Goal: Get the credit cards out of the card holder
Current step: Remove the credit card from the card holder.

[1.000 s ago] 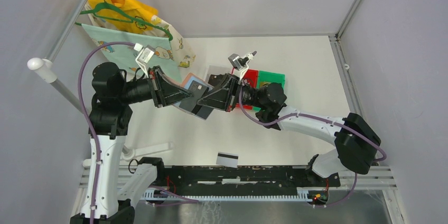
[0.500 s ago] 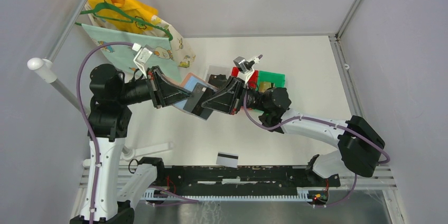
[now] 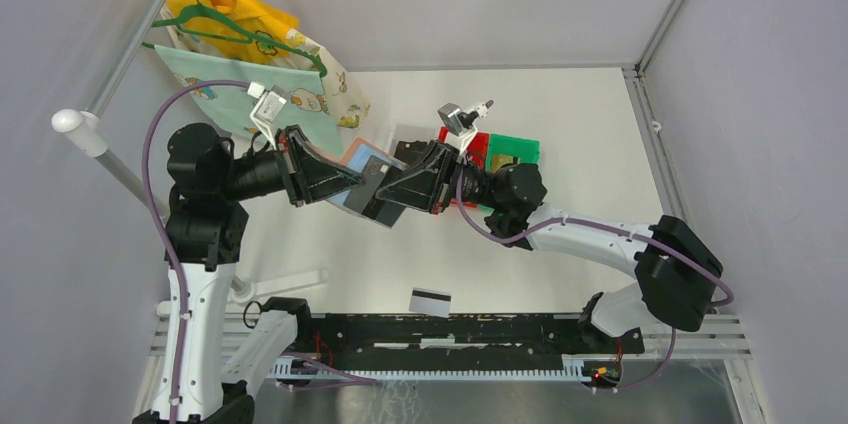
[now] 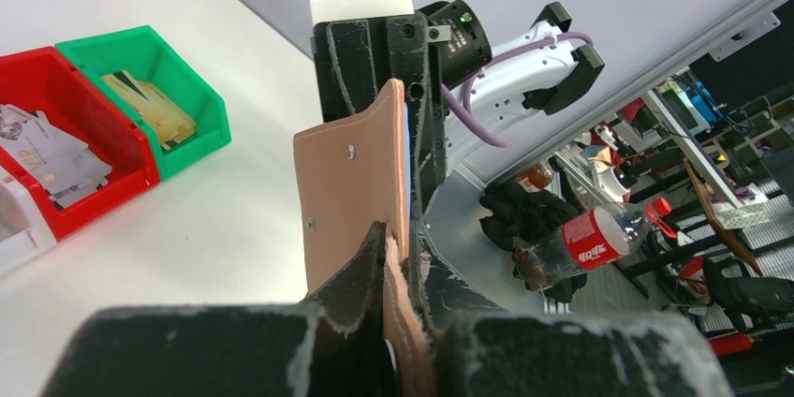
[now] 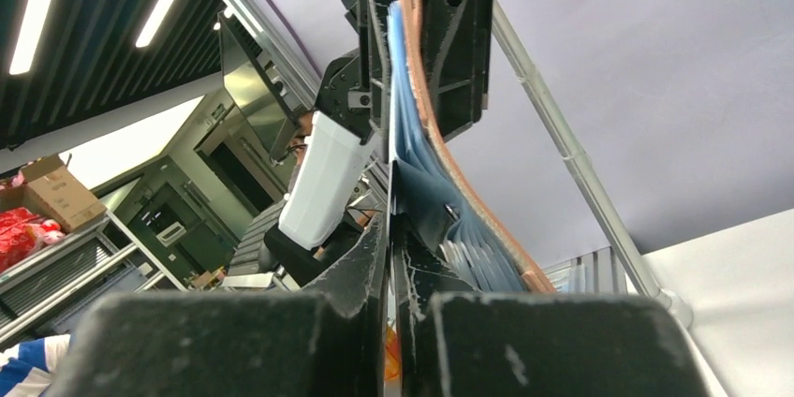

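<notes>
The card holder (image 3: pixel 362 166), reddish-brown with light blue pockets, hangs in the air between my two grippers above the table's middle. My left gripper (image 3: pixel 348 176) is shut on its leather flap (image 4: pixel 351 182), which stands upright between the fingers. My right gripper (image 3: pixel 396 190) comes from the opposite side and is pinched on a thin dark card (image 3: pixel 378 198) at the blue pockets (image 5: pixel 412 149). In the right wrist view the fingers (image 5: pixel 374 257) are closed on that thin sheet. A white credit card (image 3: pixel 430 301) with a black stripe lies on the table near the front edge.
A red bin (image 3: pixel 474 147) and a green bin (image 3: pixel 515 150) holding cards stand behind the right wrist; both also show in the left wrist view (image 4: pixel 56 125), (image 4: pixel 192 102). Bags on a green hanger (image 3: pixel 250 54) hang from the rail at the back left.
The right wrist swung slightly right and then partly back. The left arm shifted a little left. Both grippers kept their hold and the holder stayed between them.
</notes>
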Available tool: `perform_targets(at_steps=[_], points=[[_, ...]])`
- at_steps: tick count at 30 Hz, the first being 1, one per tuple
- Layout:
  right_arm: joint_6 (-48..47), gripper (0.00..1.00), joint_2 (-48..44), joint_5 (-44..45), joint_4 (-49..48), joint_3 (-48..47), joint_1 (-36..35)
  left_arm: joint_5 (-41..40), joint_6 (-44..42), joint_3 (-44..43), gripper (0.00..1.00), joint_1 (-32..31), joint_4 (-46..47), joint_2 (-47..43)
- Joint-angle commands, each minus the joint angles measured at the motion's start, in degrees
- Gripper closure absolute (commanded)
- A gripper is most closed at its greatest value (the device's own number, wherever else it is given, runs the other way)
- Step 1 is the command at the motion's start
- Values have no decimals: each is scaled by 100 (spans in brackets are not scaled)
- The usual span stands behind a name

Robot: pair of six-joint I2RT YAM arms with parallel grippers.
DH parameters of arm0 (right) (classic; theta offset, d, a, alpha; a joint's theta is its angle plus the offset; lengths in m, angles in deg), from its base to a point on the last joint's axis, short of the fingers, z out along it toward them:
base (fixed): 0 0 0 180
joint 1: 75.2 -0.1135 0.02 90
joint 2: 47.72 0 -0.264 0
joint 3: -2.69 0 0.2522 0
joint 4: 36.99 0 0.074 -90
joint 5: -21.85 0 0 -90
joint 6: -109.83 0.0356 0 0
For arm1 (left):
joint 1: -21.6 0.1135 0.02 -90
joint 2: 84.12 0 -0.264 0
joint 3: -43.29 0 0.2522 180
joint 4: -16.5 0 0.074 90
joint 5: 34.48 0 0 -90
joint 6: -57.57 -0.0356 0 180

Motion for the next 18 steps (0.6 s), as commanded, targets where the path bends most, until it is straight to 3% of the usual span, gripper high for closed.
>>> perform_targets(at_steps=[1,12,16,18], points=[[118,99,-59,62,-532,-175,-50,-88,67,-72,98,32,244,-49],[-34,100,-603,39,-512,733,140,-194,-151,-304,98,31,135,25],[-338,100,-1217,-326,336,1079,571,-354,-800,-466,98,30,-393,97],[-743,100,-1572,-467,1285,1130,846,-492,-1158,-542,98,29,-658,128]])
